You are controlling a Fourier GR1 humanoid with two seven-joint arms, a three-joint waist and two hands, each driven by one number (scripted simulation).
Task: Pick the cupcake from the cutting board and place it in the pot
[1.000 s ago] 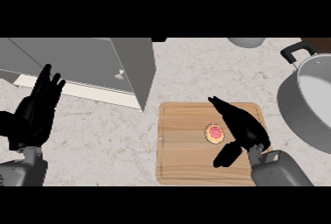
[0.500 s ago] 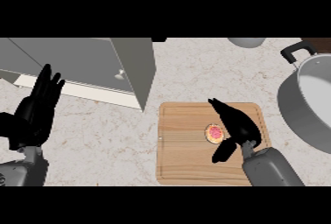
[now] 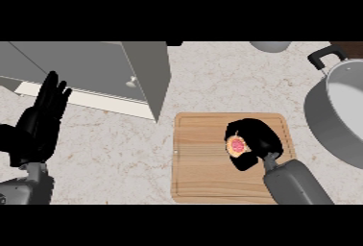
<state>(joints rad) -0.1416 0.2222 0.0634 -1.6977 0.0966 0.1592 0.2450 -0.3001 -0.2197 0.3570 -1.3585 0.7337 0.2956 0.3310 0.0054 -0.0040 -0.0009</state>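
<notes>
Right hand (image 3: 257, 139) curled round the pink-topped cupcake (image 3: 236, 144), fingers & thumb wrapped on it, over the wooden cutting board (image 3: 205, 168) toward its right half. Bare board to the left & below. Pot (image 3: 339, 120) sits well apart at the right edge, cut off by the frame; speckled counter (image 3: 120, 158) between. Left hand (image 3: 39, 125) rests at far left, fingers straight up.

You have one cupcake (image 3: 236, 144), one wooden cutting board (image 3: 205, 173), one steel pot (image 3: 340, 120), one grey cup (image 3: 271, 45) and two black hands.
</notes>
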